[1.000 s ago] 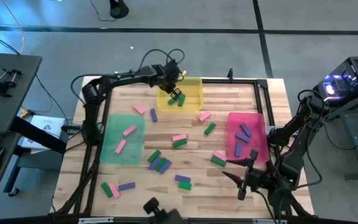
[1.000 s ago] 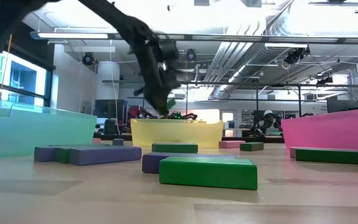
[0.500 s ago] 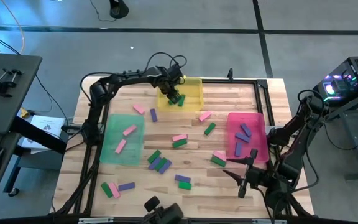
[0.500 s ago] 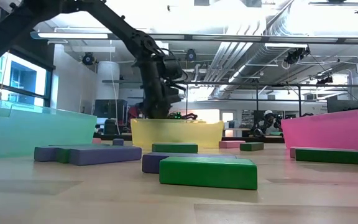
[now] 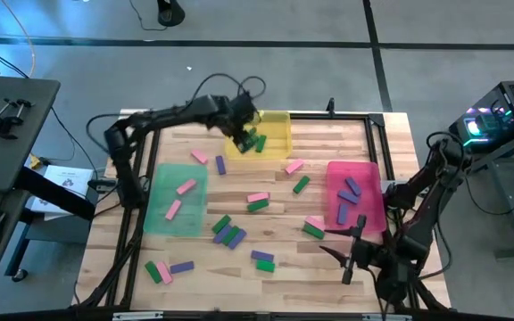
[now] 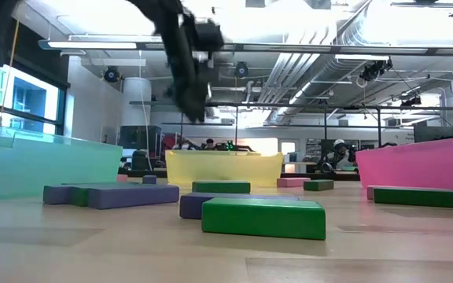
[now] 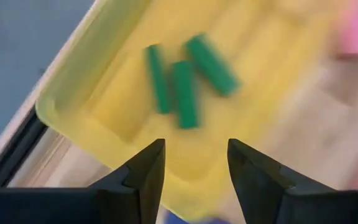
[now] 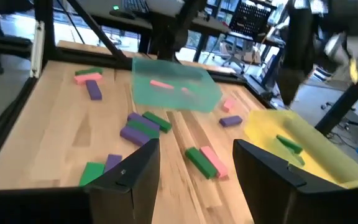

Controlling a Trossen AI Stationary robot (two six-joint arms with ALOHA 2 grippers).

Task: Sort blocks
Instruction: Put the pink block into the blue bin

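- Three green blocks [image 7: 185,78] lie in the yellow tray [image 5: 277,125], upper centre; pink ones in the green tray [image 5: 177,223], purple in the pink tray [image 5: 368,209].
- Left gripper [image 5: 239,134] hangs above the yellow tray, fingers parted, empty.
- Right gripper [image 5: 351,259] waits lower right, spread, empty.
- Many blocks remain scattered mid-table; roughly a third sorted.

I see a wooden table [image 5: 266,187] with a black frame around its edge. On it stand three trays: a yellow tray [image 5: 275,125] at the far side, a green tray [image 5: 163,218] on the left, and a pink tray [image 5: 370,214] on the right. Around the table is grey floor [image 5: 70,36] with dark lines. A dark desk [image 5: 3,134] stands at the left, and a machine with purple lights [image 5: 484,120] at the right.
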